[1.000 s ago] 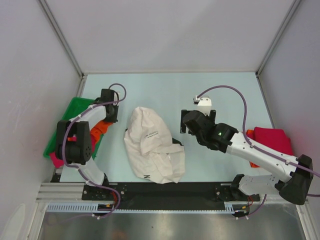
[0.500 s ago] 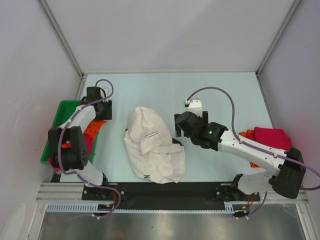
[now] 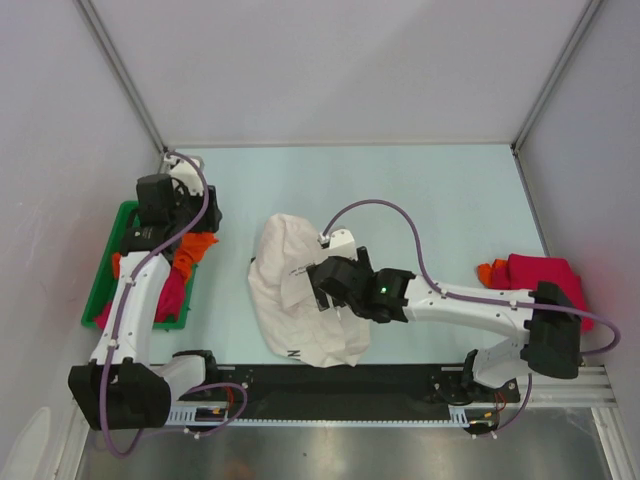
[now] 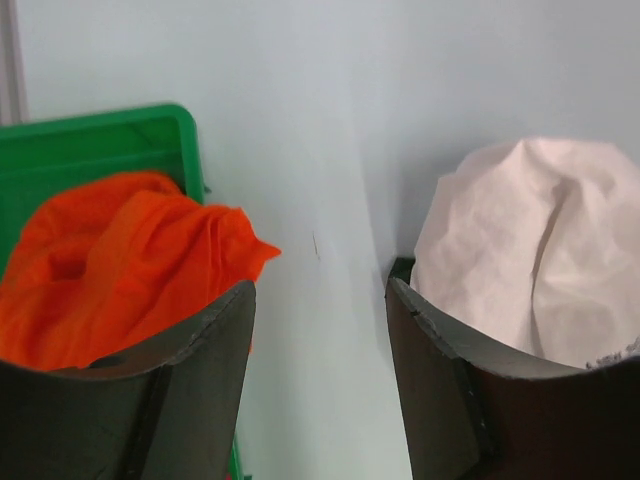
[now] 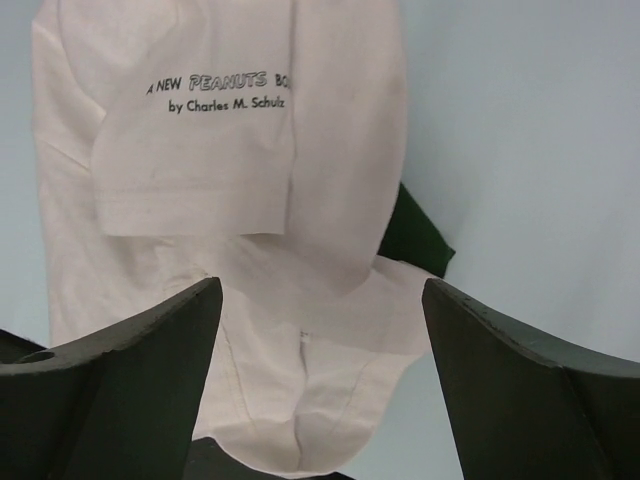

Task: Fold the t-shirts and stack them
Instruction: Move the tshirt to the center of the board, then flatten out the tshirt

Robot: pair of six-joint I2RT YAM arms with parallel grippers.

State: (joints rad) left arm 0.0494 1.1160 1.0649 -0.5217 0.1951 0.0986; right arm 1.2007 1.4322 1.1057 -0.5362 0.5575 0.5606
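One pale counter [image 3: 450, 200] carries everything, with two arms bolted at its near edge. The right arm [image 3: 460, 300] reaches left across the middle. The left arm [image 3: 135, 290] stretches up along the left side.

One cream t-shirt [image 3: 290, 300] lies crumpled in the middle of the counter, its small black print facing up. One green bin [image 3: 105, 280] stands at the left edge and holds an orange t-shirt [image 3: 195, 248] and a pink t-shirt [image 3: 170, 295]. The orange one spills over the bin's right rim. Near the right edge lies one crimson t-shirt [image 3: 545, 275], with a bit of orange cloth [image 3: 492, 270] showing at its left side.

The right jaws are spread wide and empty, directly above the cream t-shirt's right half. I cannot tell whether they touch it. A dark green sleeve [image 5: 410, 235] pokes out beside the cloth there.

The left jaws are released and hold nothing. They are over the bin's far right corner, with the orange t-shirt on one side and the cream t-shirt well apart on the other.
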